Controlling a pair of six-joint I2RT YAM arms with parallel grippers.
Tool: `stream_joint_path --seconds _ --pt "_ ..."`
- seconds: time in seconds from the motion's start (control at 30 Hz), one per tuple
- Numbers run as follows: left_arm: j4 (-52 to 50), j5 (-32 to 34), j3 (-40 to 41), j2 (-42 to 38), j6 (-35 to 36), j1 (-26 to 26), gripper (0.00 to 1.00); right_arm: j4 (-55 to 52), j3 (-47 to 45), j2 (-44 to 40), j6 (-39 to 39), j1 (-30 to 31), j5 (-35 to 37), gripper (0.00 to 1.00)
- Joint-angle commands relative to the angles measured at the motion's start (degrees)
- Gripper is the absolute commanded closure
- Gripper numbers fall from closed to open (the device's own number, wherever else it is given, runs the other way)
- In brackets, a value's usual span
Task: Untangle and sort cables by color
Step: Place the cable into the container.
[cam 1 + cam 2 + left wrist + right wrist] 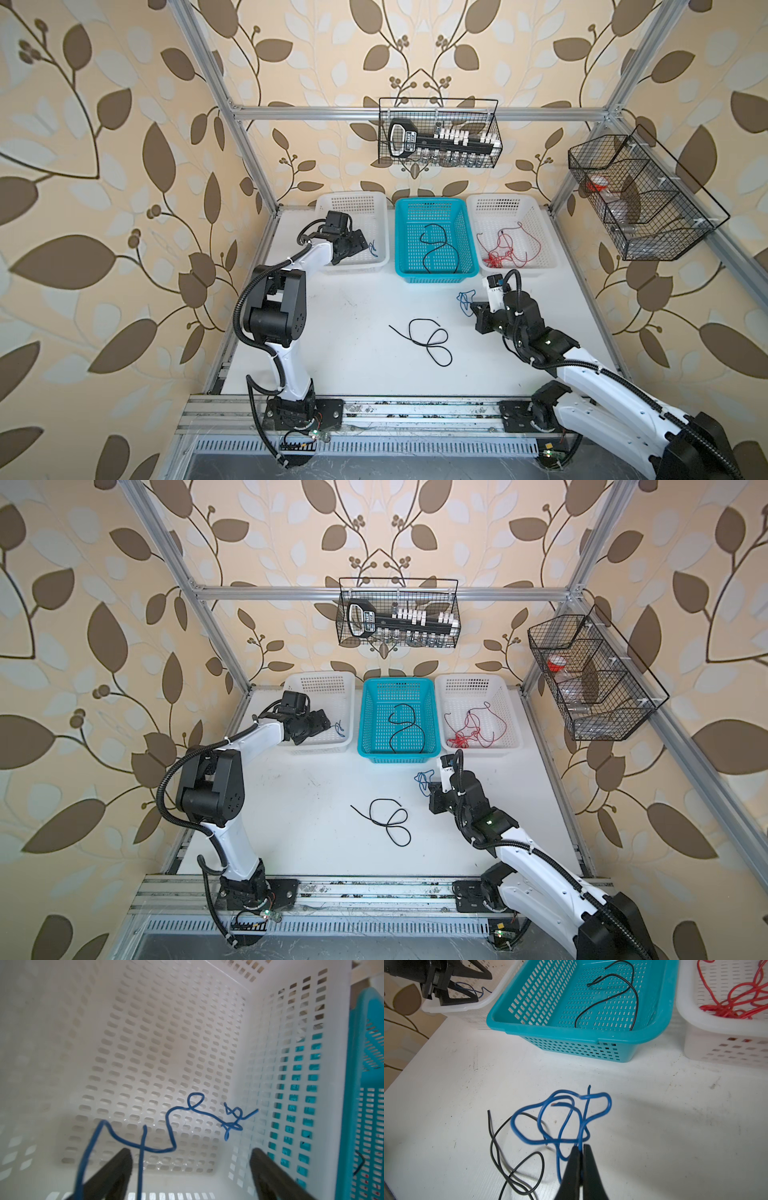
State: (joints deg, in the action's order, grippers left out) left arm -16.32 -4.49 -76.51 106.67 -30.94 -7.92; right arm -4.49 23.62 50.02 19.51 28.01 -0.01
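Note:
My left gripper (190, 1151) hangs open inside the left white basket (353, 194). A kinked blue cable (172, 1126) lies on the basket's floor, with two strands rising close to the left finger (116, 1167). My right gripper (580, 1147) is shut on a second, looped blue cable (562, 1097), held just above the table in front of the baskets, as both top views show (465, 299) (423, 780). A black cable (428, 338) lies loose mid-table. The teal basket (430, 202) holds a black cable (440, 249). The right white basket (503, 196) holds red cables (503, 249).
The three baskets stand side by side along the table's back edge. A black wire basket (438, 133) hangs on the rear frame bar and another (640, 199) on the right frame. Aluminium posts stand at the back corners, and a rail (415, 409) runs along the front.

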Motion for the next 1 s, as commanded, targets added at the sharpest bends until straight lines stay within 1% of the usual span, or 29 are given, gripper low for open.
stream_joint_path --seconds 0.0,0.27,0.43,0.57,0.67,0.77,0.93,0.97 --pt "-1.79 0.12 -1.48 -3.56 1.38 -0.45 0.01 0.18 0.11 -0.87 0.53 0.38 0.01 1.00" --pt "-3.20 0.09 -4.65 -7.14 3.70 -0.43 0.01 0.13 0.55 -0.80 0.50 0.56 0.11 1.00" --pt "-6.78 2.15 -6.99 -9.31 5.02 -0.43 0.01 0.12 0.73 -0.80 0.58 0.66 0.03 1.00" --pt "-7.70 3.28 -6.42 -12.23 5.87 -0.44 0.01 0.13 0.73 -0.87 0.63 0.97 0.14 1.00" --pt "-6.34 0.99 -4.07 -14.93 5.68 -0.65 0.01 0.41 0.73 -0.88 0.66 1.19 0.01 1.00" --pt "-3.77 -1.55 0.38 -18.07 4.76 -1.55 0.01 0.80 0.98 -0.92 0.62 1.57 -0.55 1.00" --pt "0.15 -3.33 9.71 -23.86 3.55 -5.84 0.01 2.41 1.43 -1.51 0.21 2.25 -3.40 1.00" --pt "0.27 -3.46 11.00 -25.98 3.22 -6.81 0.01 2.76 1.43 -1.72 0.22 2.37 -4.02 1.00"
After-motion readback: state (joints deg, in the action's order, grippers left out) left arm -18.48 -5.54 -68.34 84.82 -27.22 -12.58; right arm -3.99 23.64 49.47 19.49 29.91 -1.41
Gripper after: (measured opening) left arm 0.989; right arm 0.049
